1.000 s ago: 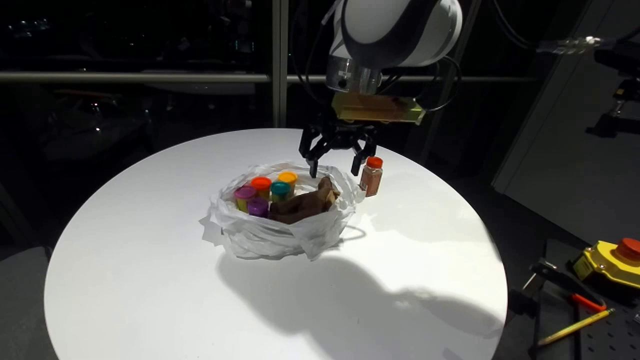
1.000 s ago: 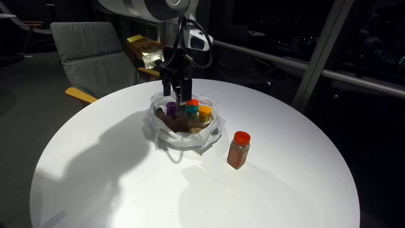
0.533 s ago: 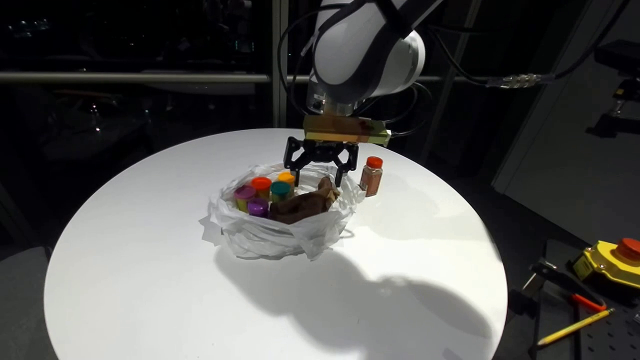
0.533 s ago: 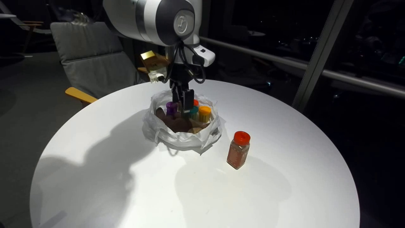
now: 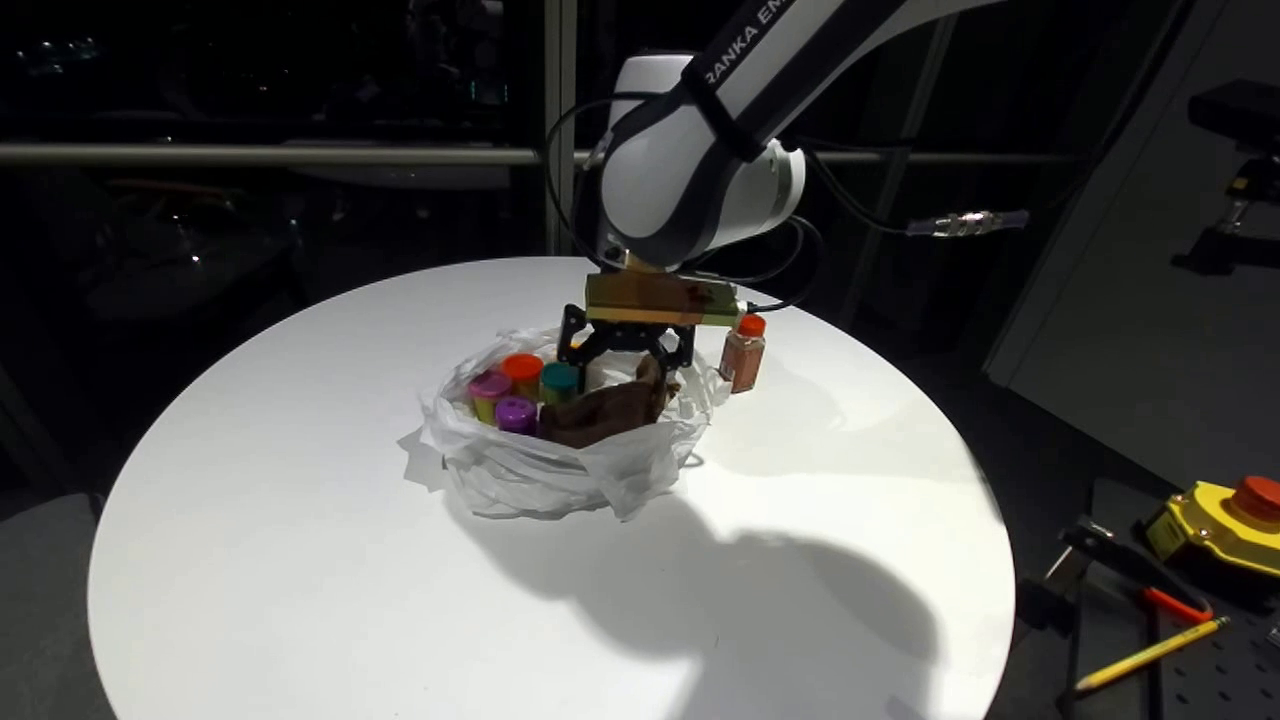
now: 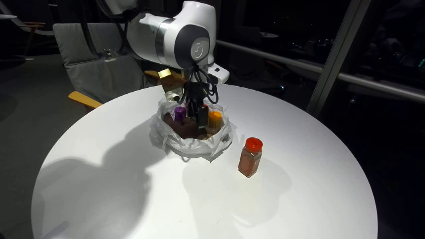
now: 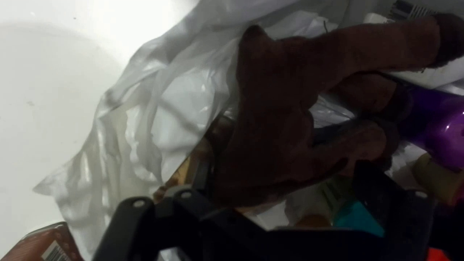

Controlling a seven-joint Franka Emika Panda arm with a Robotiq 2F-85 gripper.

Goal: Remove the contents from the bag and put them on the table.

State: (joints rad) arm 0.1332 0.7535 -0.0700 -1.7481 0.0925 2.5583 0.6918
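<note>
Down in the mouth of the white plastic bag (image 5: 560, 480), my gripper (image 5: 625, 382) is open. Its fingers straddle the brown toy animal (image 7: 282, 108) in the wrist view; whether they touch it I cannot tell. Beside the toy stand small cups in the bag: orange (image 5: 521, 368), teal (image 5: 559, 380), pink (image 5: 489, 392), purple (image 5: 516, 414) and yellow (image 6: 214, 119), the last mostly hidden behind the gripper in an exterior view. The red-capped bottle (image 6: 250, 158) stands upright on the round white table (image 6: 282, 199), outside the bag.
The bag's crumpled rim surrounds the fingers closely. A grey chair (image 6: 91, 63) stands past the table edge. On a dark side stand lie a yellow box with a red button (image 5: 1220, 525) and a yellow pencil (image 5: 1150, 655).
The gripper has come down from above the bag into its opening, jaws staying open, until they stand around the toy animal. The bag, cups, toy and bottle look unmoved.
</note>
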